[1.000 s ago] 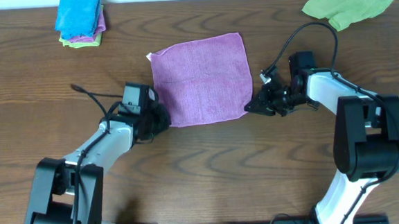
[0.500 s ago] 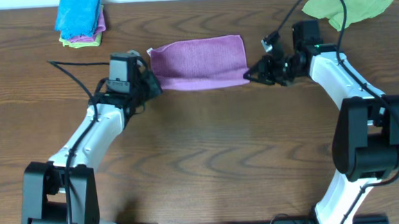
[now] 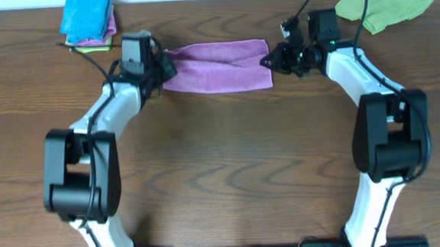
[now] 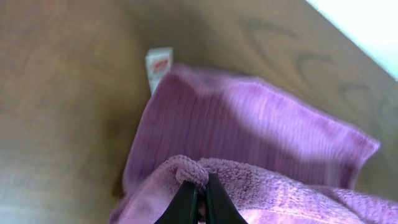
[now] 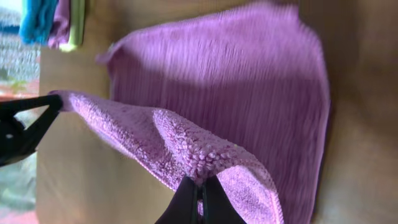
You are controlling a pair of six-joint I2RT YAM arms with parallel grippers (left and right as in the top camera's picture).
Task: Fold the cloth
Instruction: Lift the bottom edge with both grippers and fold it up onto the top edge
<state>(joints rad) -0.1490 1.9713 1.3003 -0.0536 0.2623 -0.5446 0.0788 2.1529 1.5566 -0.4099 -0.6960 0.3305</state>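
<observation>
cloth (image 3: 216, 66) spans between left claw (image 3: 164, 65) and right claw (image 3: 268, 59), each clenched on its edge.

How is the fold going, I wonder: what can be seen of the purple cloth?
The purple cloth is soft, ribbed microfibre, doubled into a wide strip at the far side of the table. Its lower layer lies flat; the upper layer is raised, pinched at one corner by the left gripper, at the other by the right gripper. A white tag sticks out at a lower-layer corner.
</observation>
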